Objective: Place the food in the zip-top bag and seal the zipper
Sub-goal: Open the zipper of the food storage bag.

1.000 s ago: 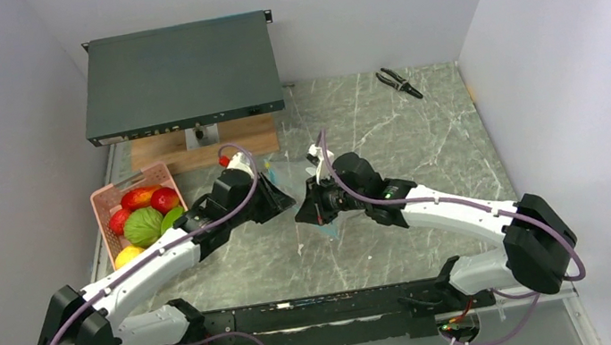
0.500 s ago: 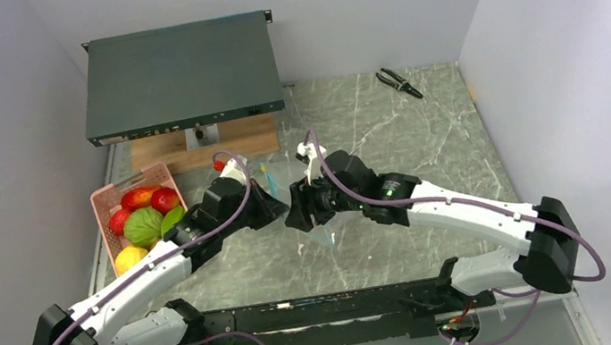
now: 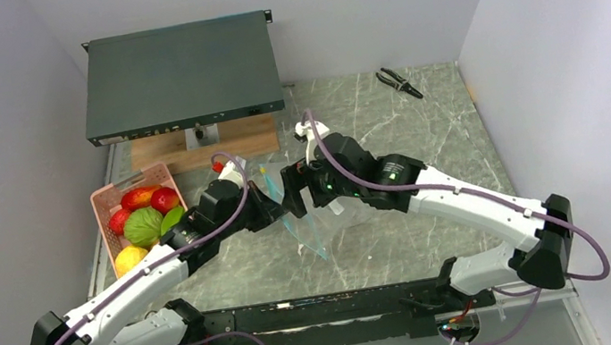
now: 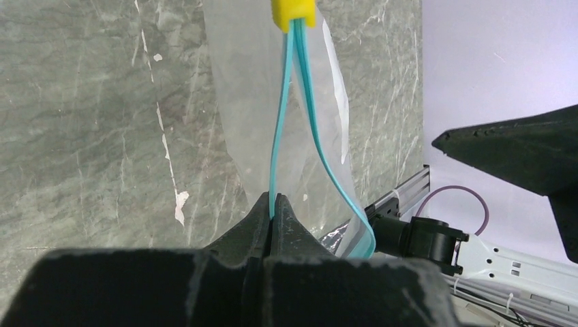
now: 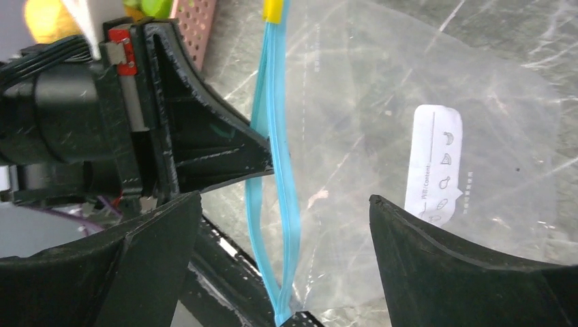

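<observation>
Left tool (image 4: 272, 204) clamps the zip-top bag (image 4: 242, 102) by its zipper (image 4: 278, 136); right tool (image 5: 285, 201) gapes; food (image 3: 144, 224) fills the nine-o'clock basket (image 3: 96, 202).

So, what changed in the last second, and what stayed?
The left end effector closed on the zipper. The right end effector opened, releasing the zip-top bag, and moved up. The food in the pink basket and the pliers stayed put.
</observation>
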Available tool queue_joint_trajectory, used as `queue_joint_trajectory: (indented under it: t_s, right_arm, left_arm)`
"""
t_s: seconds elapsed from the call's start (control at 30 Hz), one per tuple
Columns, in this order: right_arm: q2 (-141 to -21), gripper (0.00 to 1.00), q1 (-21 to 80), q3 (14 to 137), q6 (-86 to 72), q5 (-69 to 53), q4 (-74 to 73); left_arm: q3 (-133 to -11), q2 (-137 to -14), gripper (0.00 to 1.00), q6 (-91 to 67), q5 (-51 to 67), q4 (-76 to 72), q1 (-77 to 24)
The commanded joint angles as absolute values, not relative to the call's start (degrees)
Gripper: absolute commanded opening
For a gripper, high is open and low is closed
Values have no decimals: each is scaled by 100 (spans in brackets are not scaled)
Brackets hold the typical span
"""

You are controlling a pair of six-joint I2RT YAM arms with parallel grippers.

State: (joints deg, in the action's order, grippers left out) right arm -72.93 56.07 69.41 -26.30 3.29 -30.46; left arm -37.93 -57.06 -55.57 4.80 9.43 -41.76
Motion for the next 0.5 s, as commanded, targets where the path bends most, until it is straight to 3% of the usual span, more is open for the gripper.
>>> queue_joint_trajectory:
  t_s: [0.0,0.13,0.27,0.47]
  right_arm:
    - [-7687,92,5904,7522,-2346,1422,-3730]
    - [-7805,86,6408,7626,-2390,2571,-3930]
    - [-7965,74,6692,7530,-2516,3437,-4024]
    - [-8134,62,6936,7217,-2280,3905,-3681]
  left_arm:
    - [-3827,-5530,0,-5448,558,944,-4164]
    - [-3841,-5494,0,-5440,537,966,-4163]
    - [-3889,-5493,0,-5395,490,1015,-4155]
    - [-3925,-5497,0,-5375,467,1059,-4151]
